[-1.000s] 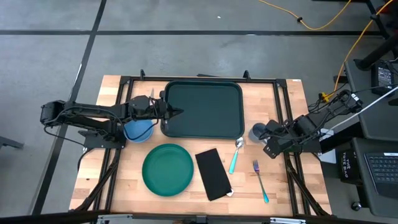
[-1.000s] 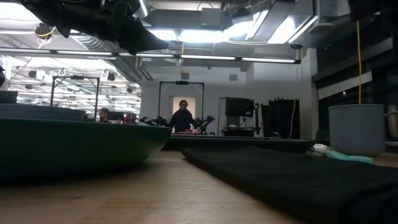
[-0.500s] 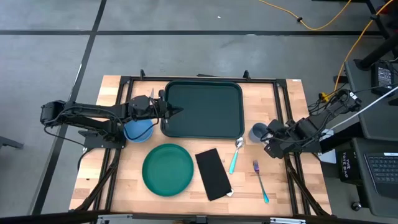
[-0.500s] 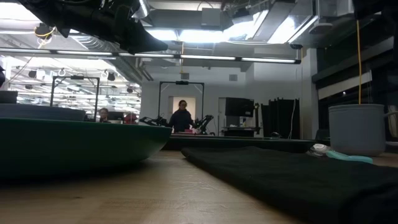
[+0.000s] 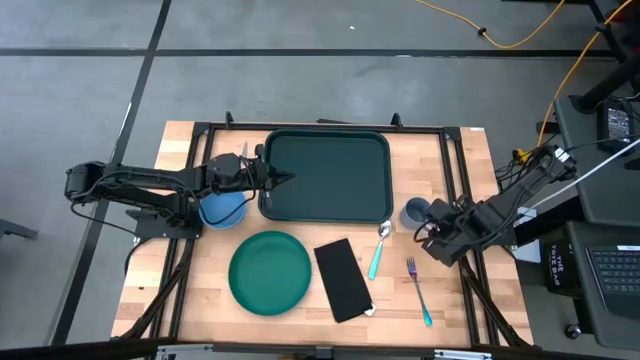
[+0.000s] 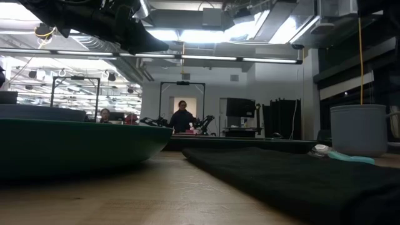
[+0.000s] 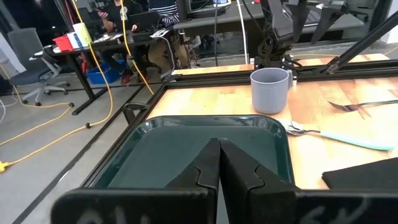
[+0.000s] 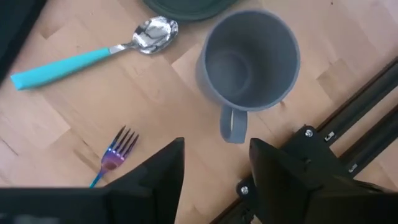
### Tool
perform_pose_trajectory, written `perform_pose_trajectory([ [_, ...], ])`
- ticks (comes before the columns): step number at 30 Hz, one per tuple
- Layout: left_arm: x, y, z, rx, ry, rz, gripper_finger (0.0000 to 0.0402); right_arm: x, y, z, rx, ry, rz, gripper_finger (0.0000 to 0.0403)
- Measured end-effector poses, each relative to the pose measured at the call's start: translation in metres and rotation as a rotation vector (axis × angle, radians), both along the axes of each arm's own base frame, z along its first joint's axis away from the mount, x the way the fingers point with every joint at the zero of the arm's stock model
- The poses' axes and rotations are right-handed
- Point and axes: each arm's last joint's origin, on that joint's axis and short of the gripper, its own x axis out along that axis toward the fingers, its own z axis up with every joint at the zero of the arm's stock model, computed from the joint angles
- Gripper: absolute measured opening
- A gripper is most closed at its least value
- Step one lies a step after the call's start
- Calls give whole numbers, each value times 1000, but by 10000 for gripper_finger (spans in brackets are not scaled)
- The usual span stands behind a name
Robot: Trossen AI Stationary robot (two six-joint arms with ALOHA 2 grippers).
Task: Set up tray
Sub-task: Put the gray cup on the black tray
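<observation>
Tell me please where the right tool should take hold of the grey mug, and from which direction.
Grip the mug by its wall, coming straight down from above. It stands upright with its mouth open upward, so one finger can go inside the rim and one outside. Its small handle lies on the side facing the open right tool, but looks too narrow for an easy pinch. This is a judgement.

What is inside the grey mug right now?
Nothing: the grey mug stands upright with its bare bottom visible in the right wrist view. The right end effector hovers open above it.
</observation>
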Motion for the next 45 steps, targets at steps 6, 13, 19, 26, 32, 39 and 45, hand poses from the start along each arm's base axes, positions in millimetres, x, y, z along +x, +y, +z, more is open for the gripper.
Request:
perform_pose_trajectory([
  [6,0,0,0,0,0,0,3,0,1,-6,-24,-5,-45,182],
  [13,0,0,0,-2,0,-3,3,-12,4,-42,-24,69,-89,181],
  [19,0,0,0,-8,-2,-5,3,-14,2,-54,-46,65,-105,181],
  [26,0,0,0,-27,-7,-3,3,-14,1,-72,-55,31,-101,181],
  [32,0,0,0,-27,-7,-3,3,-13,1,-71,-54,24,-102,181],
  [39,0,0,0,-27,-7,-3,3,-13,1,-71,-54,23,-106,181],
  [45,0,0,0,-27,-7,-3,3,-10,-3,-71,-53,22,-148,181],
])
